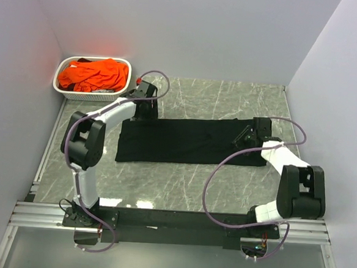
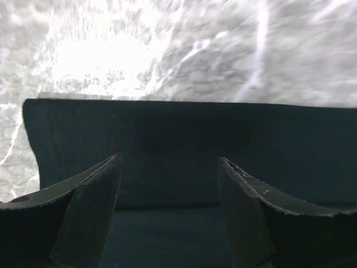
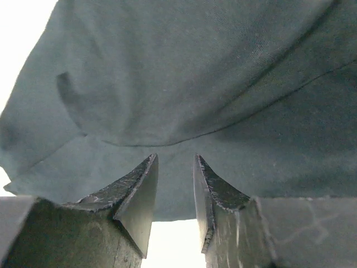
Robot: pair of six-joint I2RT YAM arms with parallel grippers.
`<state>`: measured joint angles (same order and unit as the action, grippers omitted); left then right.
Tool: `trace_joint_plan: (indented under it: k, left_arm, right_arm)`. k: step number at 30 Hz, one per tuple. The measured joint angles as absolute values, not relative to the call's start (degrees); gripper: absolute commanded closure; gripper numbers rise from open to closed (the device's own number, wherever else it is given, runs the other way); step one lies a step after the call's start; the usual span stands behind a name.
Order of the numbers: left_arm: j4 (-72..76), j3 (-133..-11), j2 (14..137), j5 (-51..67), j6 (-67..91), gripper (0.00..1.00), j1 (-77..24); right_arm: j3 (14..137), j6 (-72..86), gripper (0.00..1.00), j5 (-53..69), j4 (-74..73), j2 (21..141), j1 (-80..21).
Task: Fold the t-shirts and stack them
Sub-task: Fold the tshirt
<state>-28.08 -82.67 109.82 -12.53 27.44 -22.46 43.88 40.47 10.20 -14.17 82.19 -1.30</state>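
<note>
A plain black t-shirt (image 1: 190, 142) lies flat on the marble table as a long folded strip. My left gripper (image 1: 145, 111) is at the strip's far left corner. In the left wrist view it (image 2: 169, 158) is wide open just above the black cloth (image 2: 184, 139), with the cloth's straight edge ahead of it. My right gripper (image 1: 244, 137) is over the strip's right end. In the right wrist view it (image 3: 175, 157) stands narrowly open at the edge of the dark cloth (image 3: 184, 84), with nothing visibly pinched. Orange t-shirts (image 1: 92, 74) are piled in the basket.
A white latticed basket (image 1: 123, 63) stands at the table's back left corner, close to my left arm. Grey walls enclose the table on the left, back and right. Bare marble (image 1: 230, 98) lies behind the shirt and in front of it.
</note>
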Motion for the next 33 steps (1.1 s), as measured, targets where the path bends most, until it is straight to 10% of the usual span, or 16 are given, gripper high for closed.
trace_joint_plan:
  k: [33]
  left_arm:
    - [-26.72,-44.42,85.65,10.35,45.47,0.25,-35.31]
  right_arm:
    - [96.64,31.35,0.60,13.91,-32.69,126.37,-9.61]
